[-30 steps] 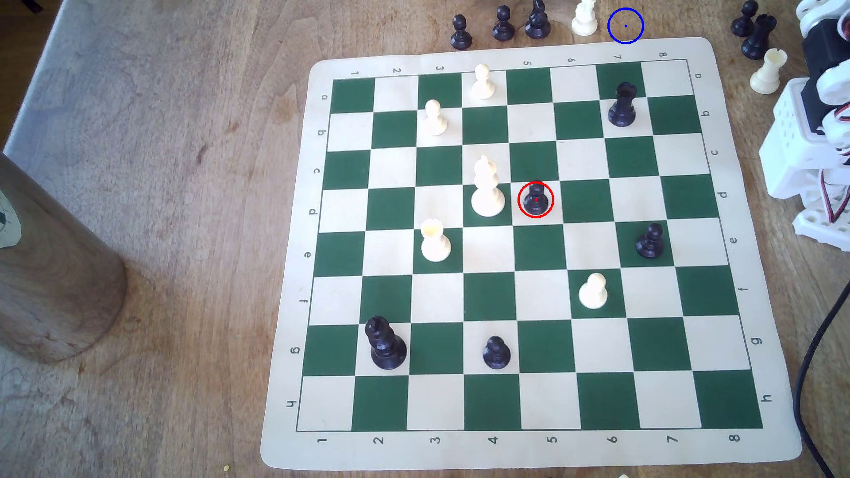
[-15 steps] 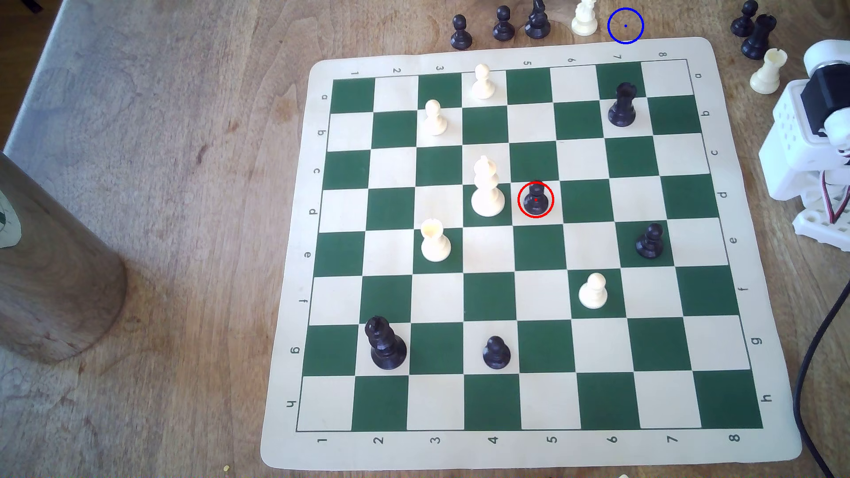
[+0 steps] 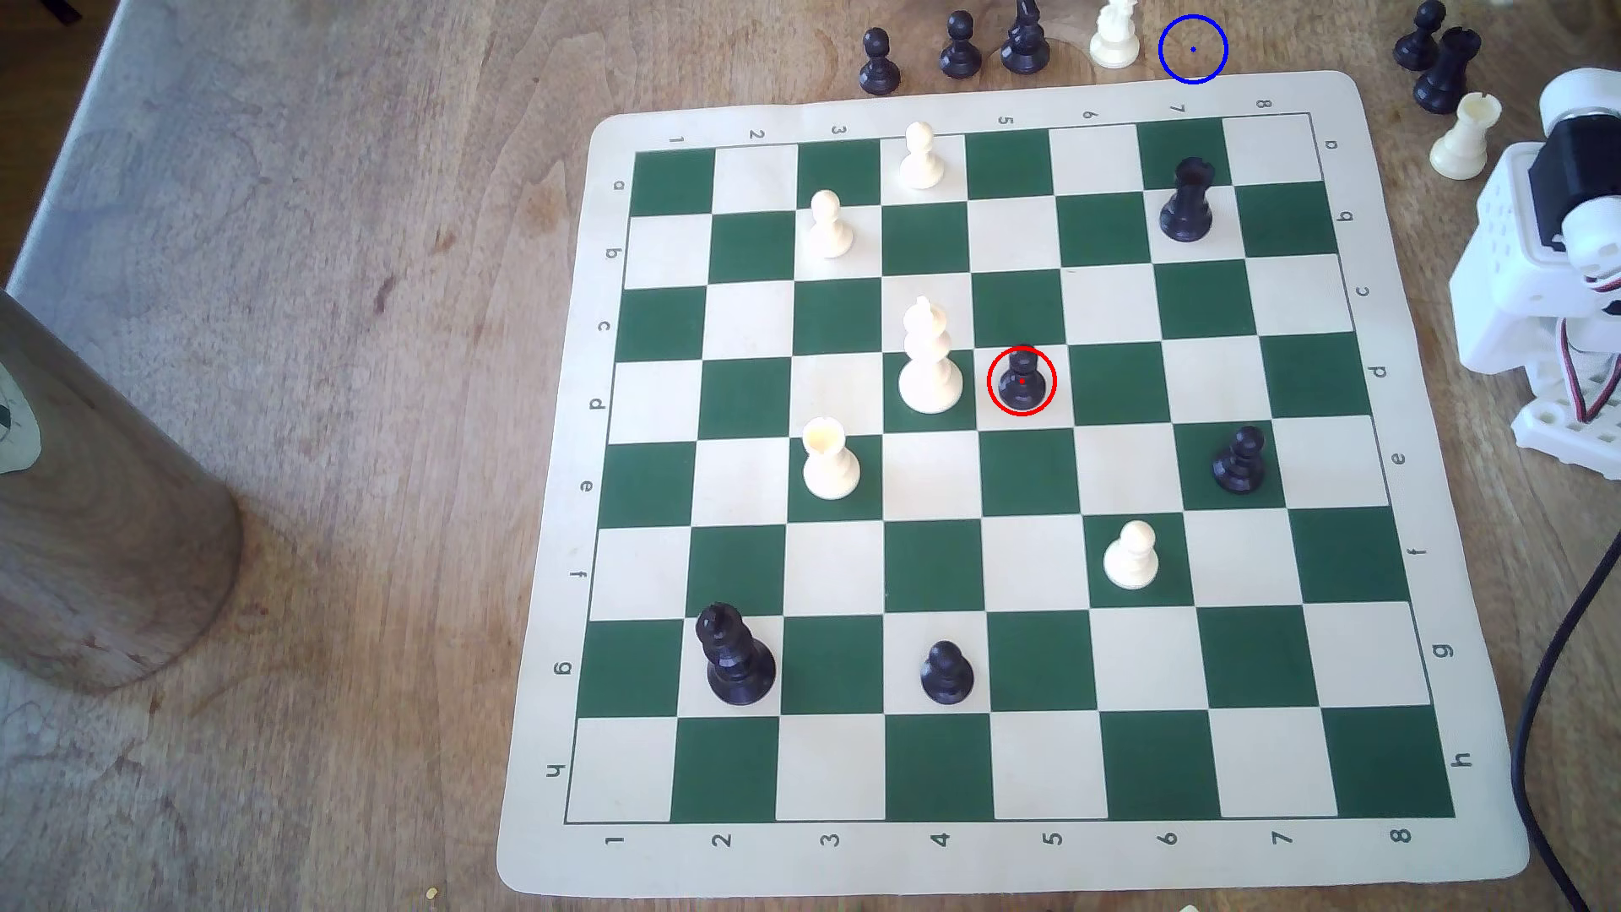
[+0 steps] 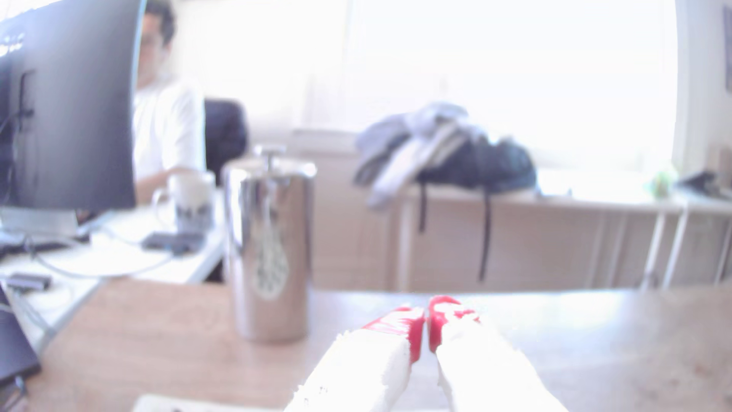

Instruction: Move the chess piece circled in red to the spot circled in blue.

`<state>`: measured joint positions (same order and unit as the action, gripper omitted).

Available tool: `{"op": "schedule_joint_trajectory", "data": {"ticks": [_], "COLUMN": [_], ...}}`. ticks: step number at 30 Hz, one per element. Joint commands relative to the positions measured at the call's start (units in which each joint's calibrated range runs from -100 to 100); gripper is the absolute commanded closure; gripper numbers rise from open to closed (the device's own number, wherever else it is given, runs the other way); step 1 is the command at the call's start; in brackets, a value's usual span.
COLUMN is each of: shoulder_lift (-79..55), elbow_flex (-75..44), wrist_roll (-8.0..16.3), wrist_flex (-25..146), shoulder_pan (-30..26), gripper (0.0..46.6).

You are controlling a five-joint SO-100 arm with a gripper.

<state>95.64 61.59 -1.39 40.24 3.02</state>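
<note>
Exterior view: chess piece (image 3: 1022, 383) on d5 (file numerals legible); tool (image 4: 426, 321) seemingly closed.

Matte black round-headed pawn (image 3: 1022, 383) ringed in red, green-and-cream checkered vinyl board (image 3: 1421, 605), brown wood-grain counter (image 3: 351, 351), red-tipped white plastic claw (image 4: 427, 317), blue-ringed bare wood spot (image 3: 1193, 50)
</note>
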Motion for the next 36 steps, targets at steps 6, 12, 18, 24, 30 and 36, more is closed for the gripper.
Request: {"op": "schedule_joint_trajectory", "data": {"ticks": [6,12,18,24,30,36], "shoulder_lift": [-14.2,-32.7,-48.9,-59.6,-67.1,-72.8], "elbow_flex": [-3.6,-12.7,-21.8,-25.1,-25.3,-24.7], "wrist_roll": [6.2,11.8,17.9,20.4,21.2,21.2], "wrist_flex": [13.2,19.0,23.5,23.2,19.0,14.6], "shoulder_pan": [-1.9,-2.9,-6.0,-6.2,-5.4,-4.6], "gripper": [46.1,45.4,45.1,38.2,35.8,34.2]}}
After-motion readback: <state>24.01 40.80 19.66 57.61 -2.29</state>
